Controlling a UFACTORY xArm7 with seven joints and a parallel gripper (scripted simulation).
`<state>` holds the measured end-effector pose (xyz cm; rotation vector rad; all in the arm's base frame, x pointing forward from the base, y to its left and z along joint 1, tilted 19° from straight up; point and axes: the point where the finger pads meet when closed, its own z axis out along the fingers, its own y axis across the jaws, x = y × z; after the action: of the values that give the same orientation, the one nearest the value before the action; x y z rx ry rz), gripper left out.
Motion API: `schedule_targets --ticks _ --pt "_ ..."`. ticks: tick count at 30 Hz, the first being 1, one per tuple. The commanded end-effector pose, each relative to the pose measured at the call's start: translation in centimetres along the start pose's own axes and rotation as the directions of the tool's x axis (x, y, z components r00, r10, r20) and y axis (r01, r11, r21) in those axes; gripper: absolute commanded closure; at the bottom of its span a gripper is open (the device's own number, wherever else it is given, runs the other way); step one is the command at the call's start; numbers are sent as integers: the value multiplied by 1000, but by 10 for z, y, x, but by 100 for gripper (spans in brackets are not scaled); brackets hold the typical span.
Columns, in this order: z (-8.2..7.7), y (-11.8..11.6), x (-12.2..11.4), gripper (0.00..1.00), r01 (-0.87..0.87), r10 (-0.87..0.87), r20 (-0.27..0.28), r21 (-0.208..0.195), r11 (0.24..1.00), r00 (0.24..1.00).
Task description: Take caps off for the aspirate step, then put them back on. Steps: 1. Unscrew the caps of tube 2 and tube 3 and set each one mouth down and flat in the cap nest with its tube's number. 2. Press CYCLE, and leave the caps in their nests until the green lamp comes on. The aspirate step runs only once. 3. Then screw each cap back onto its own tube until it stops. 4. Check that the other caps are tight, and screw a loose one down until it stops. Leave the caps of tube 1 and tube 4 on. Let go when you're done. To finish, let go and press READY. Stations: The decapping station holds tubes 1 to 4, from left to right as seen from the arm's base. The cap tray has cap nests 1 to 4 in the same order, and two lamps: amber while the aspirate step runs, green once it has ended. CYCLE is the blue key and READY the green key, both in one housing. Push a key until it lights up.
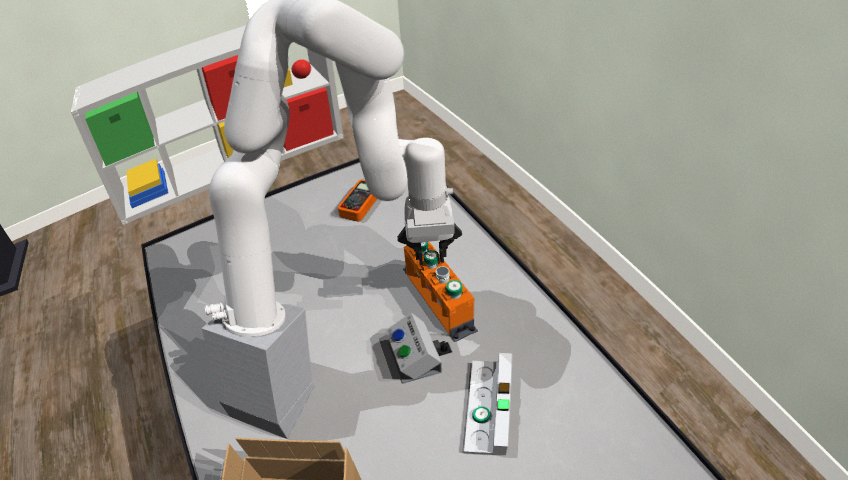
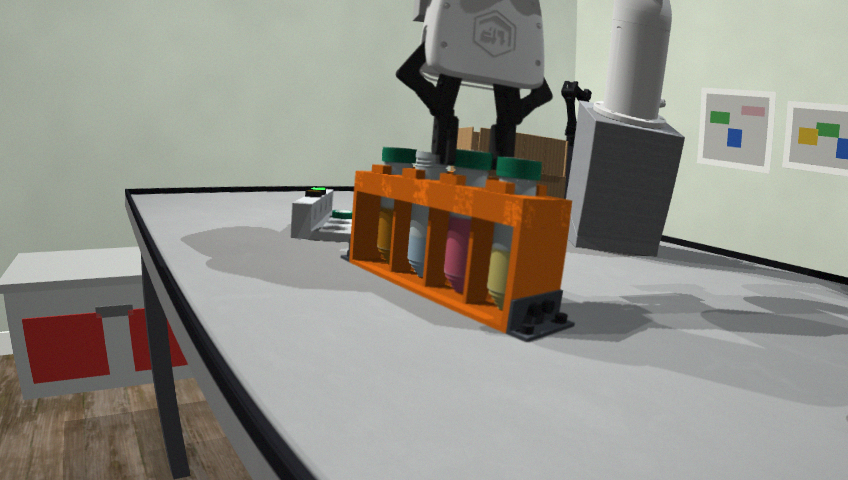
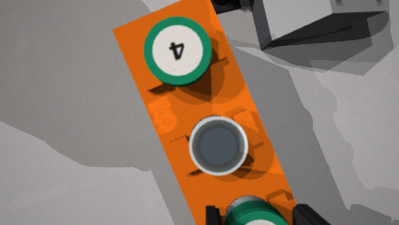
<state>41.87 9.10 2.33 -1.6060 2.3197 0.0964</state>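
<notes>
The cap of tube 2 [image 3: 255, 219] sits on its tube in the orange rack [image 3: 164, 117], between the claw's [image 2: 473, 145] black fingers. The fingers flank the cap's sides and are closed on them, so the claw is gripping the cap. Next along the rack, tube 3 [image 3: 218, 145] is open and shows its dark mouth. Beyond it, the cap marked 4 [image 3: 178, 51] is on its tube. The cap of tube 1 [image 2: 518, 168] is on at the other end.

The cap of tube 3 [image 1: 480, 414] lies in the third nest of the white cap tray [image 1: 502, 434], well apart from the rack. Beside it the green lamp [image 1: 503, 404] glows.

Judging from this, the uncapping and the aspirate run look done, and cap 2 appears to be back on. What seems left is to return cap 3, check caps 1 and 4, and press the green key [image 1: 404, 350].

The white arm [image 1: 243, 237] arches over the table. Its wrist points straight down over the far end of the rack.
</notes>
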Motion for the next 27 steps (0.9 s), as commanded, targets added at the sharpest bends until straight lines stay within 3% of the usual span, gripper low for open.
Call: schedule_targets --ticks 1,3,10,18,20,25,27 --pt "-1 -2 0 54 -1 1 -2 4 1000 1000" --pt "-1 -2 0 54 -1 1 -2 4 1000 1000" --pt "-2 -2 0 54 275 -275 -3 3 961 961" --pt "-2 -2 0 54 564 -564 -4 2 826 826" --pt "-2 -2 0 54 564 -564 -4 2 826 826" --pt "-2 -2 0 54 706 -706 -4 1 708 708" --pt "-2 -2 0 54 706 -706 -4 1 708 708"
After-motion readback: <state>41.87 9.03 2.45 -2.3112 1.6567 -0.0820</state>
